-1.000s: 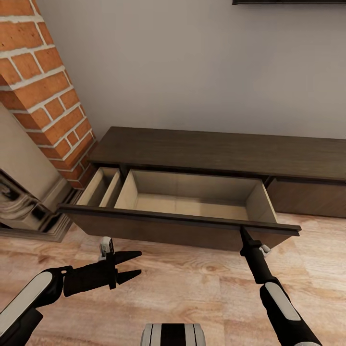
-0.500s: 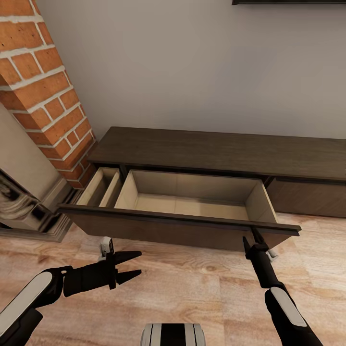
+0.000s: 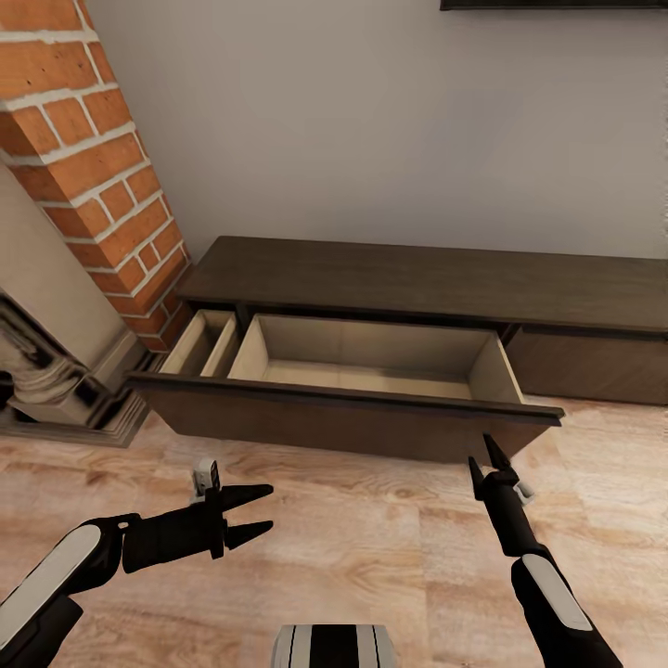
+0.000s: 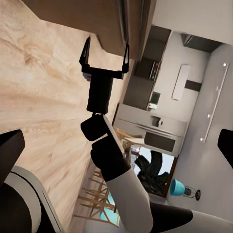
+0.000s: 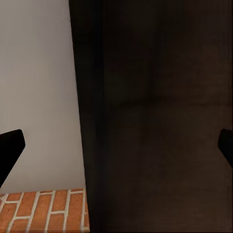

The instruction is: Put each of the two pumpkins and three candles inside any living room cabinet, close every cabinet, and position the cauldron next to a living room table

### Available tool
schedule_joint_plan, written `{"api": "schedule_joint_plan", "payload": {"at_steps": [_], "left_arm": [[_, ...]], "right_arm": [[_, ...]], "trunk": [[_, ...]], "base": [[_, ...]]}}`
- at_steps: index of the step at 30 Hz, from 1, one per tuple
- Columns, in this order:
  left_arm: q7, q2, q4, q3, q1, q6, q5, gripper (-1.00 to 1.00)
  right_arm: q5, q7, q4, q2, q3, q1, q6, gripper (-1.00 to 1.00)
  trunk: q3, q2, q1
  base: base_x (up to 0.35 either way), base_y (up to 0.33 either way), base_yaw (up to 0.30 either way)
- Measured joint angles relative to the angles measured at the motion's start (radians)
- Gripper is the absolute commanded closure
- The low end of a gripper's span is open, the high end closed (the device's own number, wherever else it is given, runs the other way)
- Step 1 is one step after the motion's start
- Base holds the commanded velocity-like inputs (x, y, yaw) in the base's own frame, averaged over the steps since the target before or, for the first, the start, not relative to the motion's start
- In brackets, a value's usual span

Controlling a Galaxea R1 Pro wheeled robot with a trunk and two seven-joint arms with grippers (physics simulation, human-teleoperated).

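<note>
The cabinet (image 3: 436, 283) is a long, low dark-brown unit against the grey wall. Its wide drawer (image 3: 343, 422) is pulled out, and the pale tan inside holds nothing. My right gripper (image 3: 487, 461) is open just below the right end of the drawer front, apart from it. The left wrist view shows that right gripper (image 4: 106, 52) with its fingers spread before the dark drawer front (image 4: 104, 22). My left gripper (image 3: 252, 513) hangs open over the wooden floor, in front of the drawer's left part. The pumpkins, candles, cauldron and table are out of view.
A brick column (image 3: 102, 176) and a pale fireplace surround (image 3: 56, 371) stand left of the cabinet. A narrow compartment (image 3: 199, 343) is open beside the wide drawer. A shut drawer front (image 3: 594, 366) lies to the right. Wooden floor (image 3: 371, 547) spreads in front.
My right gripper opened at the drawer's lip and drew back from it. The whole view has since shifted, so the cabinet looks a little farther away. The left arm kept still.
</note>
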State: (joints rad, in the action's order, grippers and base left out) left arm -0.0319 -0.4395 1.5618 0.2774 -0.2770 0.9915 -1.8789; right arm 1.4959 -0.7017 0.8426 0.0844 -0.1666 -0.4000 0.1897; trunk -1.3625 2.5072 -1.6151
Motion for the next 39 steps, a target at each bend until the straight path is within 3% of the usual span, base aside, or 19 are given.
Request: {"api": "schedule_joint_plan", "payload": {"at_steps": [16,20,26,28,30,32,34,39], "left_arm": [[0.000,-0.001,0.000,-0.002,0.000,0.000,0.000,-1.00],[0.001,-0.004,0.000,-0.002,0.000,0.000,0.001,-1.00],[0.018,-0.009,0.006,-0.003,0.000,0.000,0.003,-1.00],[0.042,-0.014,0.008,-0.008,0.000,0.000,0.006,-1.00],[0.055,-0.018,0.009,-0.010,0.000,0.001,0.008,-1.00],[0.070,-0.028,0.009,-0.016,0.000,0.001,0.009,-1.00],[0.083,-0.041,0.011,-0.021,0.000,0.001,0.010,-1.00],[0.089,-0.072,0.006,-0.024,0.000,0.000,0.011,-1.00]], "right_arm": [[-0.010,0.007,0.021,-0.004,0.022,0.000,0.006,-1.00],[-0.015,0.009,0.022,-0.004,0.085,0.000,0.099,-1.00],[-0.020,0.015,0.023,0.001,0.220,0.000,0.301,-1.00],[-0.030,0.022,0.022,0.003,0.268,0.000,0.334,-1.00],[-0.040,0.025,0.022,0.004,0.286,0.000,0.344,-1.00],[-0.065,0.026,0.021,0.007,0.303,0.000,0.353,-1.00],[-0.132,0.026,0.019,0.012,0.315,0.000,0.360,-1.00],[-0.250,0.020,0.018,0.012,0.321,0.000,0.365,-1.00]], "trunk": [[0.000,0.000,0.000],[0.000,0.000,0.000],[0.000,0.000,0.000],[0.000,0.000,0.000],[0.000,0.000,0.000],[0.000,0.000,0.000],[0.008,0.000,0.001],[0.027,-0.002,0.004]], "base": [[-0.255,-0.010,0.000],[-0.096,-0.041,0.000],[-0.016,-0.007,0.000],[-0.003,-0.001,0.000],[-0.002,-0.001,0.000],[0.000,0.000,0.000],[0.000,0.000,0.000],[0.000,0.000,0.000]]}}
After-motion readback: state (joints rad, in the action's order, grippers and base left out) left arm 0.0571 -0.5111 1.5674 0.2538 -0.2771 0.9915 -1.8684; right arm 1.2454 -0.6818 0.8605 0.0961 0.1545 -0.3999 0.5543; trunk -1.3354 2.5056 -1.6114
